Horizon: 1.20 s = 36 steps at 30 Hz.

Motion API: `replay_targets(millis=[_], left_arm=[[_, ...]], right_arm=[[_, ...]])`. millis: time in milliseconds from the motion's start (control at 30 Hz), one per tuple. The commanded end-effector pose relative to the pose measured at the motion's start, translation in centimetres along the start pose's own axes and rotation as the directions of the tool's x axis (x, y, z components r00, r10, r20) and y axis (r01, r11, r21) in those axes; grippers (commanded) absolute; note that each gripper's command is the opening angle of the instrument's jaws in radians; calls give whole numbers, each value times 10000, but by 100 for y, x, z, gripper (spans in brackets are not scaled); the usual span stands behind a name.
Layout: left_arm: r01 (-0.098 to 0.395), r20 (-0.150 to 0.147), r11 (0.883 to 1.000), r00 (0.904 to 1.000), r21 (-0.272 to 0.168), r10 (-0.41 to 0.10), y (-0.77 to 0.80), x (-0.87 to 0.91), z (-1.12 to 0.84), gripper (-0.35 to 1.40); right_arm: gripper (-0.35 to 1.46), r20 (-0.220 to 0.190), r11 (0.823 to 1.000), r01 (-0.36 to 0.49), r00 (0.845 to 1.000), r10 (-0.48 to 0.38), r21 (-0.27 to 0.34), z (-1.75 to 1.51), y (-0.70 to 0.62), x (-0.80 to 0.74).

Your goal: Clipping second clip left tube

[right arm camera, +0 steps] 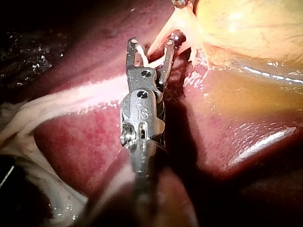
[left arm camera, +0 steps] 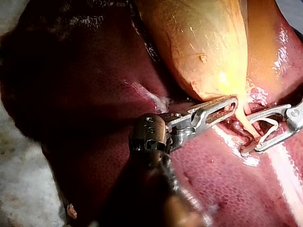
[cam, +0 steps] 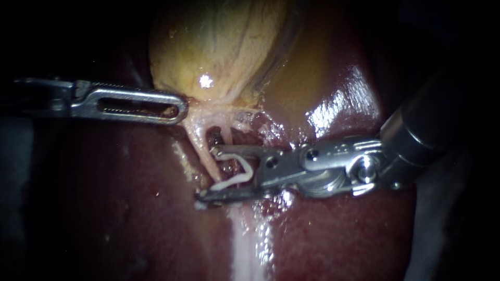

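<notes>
Left tube (cam: 200, 147) within right end effector (cam: 208, 174)

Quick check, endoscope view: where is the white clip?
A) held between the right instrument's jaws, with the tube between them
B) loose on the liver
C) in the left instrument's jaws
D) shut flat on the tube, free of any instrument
A: the white clip sits between the spread jaws of the right instrument, and the tube runs between them.

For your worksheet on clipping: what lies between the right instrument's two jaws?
An open white clip and the pale tube crossing it, seen in the endoscope and left wrist views.
</notes>
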Motion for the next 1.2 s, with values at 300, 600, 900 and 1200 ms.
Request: replay_targets(millis=[300,600,900,1200], left_arm=[[-1,-1,10000,10000,0,1,0,0,0,-35],[0,-3,10000,10000,2,0,1,0,0,-35],[1,-6,10000,10000,4,-1,1,0,1,-35],[1,-7,10000,10000,5,-1,1,0,1,-35]], right_arm=[[49,-223,9962,-698,9972,710,514,1,-1,0],[49,-163,9830,-1463,9887,1490,1111,5,-6,-7],[48,-47,9719,-1785,9834,1813,1536,20,-10,-14],[46,-159,9652,-2009,9783,2064,1673,27,-11,-15]])
